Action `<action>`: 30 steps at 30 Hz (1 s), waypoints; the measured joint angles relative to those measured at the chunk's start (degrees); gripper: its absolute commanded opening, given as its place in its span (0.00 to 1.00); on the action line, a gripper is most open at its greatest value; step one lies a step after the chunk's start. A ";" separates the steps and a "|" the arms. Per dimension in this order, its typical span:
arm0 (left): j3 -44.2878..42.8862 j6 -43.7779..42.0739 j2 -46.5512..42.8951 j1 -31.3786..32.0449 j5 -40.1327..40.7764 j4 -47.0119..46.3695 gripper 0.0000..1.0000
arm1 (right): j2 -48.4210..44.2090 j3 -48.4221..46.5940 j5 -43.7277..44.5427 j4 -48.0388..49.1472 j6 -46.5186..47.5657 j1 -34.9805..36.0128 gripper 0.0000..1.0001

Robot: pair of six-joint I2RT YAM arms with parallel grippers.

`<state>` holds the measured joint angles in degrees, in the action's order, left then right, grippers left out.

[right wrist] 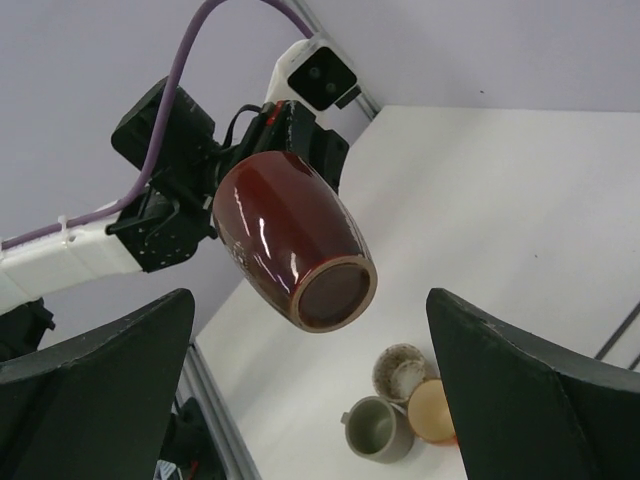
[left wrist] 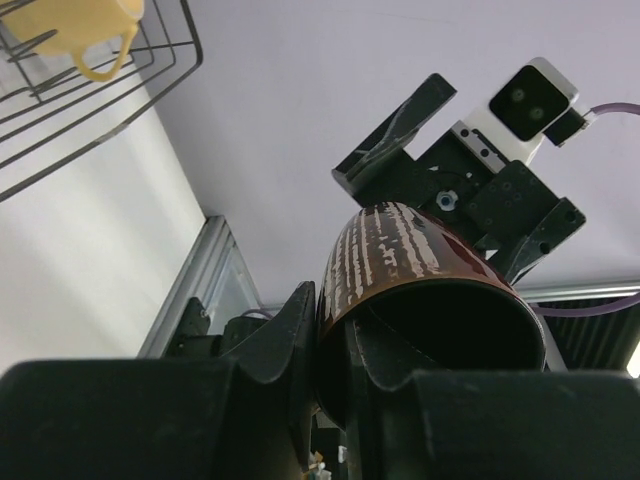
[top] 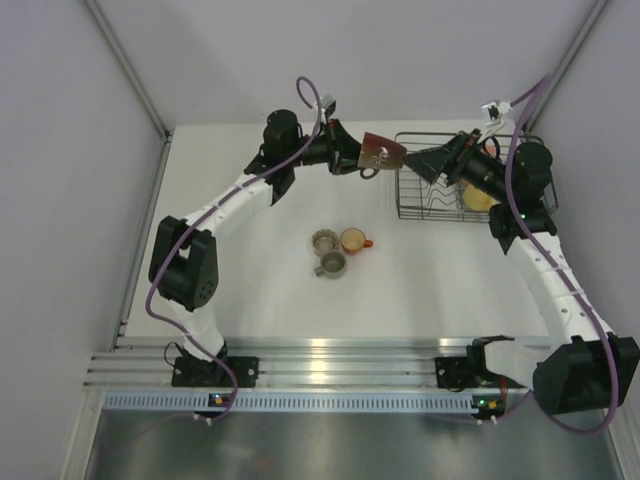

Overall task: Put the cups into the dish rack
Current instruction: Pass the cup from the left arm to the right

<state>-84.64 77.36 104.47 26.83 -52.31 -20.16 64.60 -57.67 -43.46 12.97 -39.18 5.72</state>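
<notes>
My left gripper [top: 360, 158] is shut on the rim of the dark brown cup [top: 382, 152], one finger inside and one outside. It holds the cup [left wrist: 400, 260] on its side in the air, just left of the black wire dish rack [top: 420, 205]. My right gripper [top: 420, 163] hangs over the rack's left end, open and facing the cup's base [right wrist: 335, 290], not touching it. A yellow cup [top: 480, 198] lies in the rack, partly hidden by the right arm. Two grey-olive cups [top: 324, 241] [top: 331, 264] and a small orange cup [top: 353, 240] stand together mid-table.
The rack sits at the table's back right, close to the right wall. A raised rail runs along the table's left edge [top: 160, 200]. The arm bases stand on the metal rail [top: 330, 355] at the near edge.
</notes>
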 measured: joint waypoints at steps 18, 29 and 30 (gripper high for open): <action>0.20 7.06 -1.25 4.79 1.97 -4.02 0.00 | 3.02 -1.70 0.13 2.62 -1.01 5.16 0.92; 0.79 8.09 -1.84 5.05 3.65 -5.14 0.00 | 3.78 -2.51 -0.68 5.55 -1.57 6.29 0.33; 0.79 8.09 -1.86 5.03 3.72 -5.18 0.00 | 3.85 -2.60 -0.72 5.60 -1.55 6.36 0.22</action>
<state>-83.85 85.45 102.61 31.86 -48.60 -25.34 68.45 -60.27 -44.18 18.57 -40.73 12.08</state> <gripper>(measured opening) 0.178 0.646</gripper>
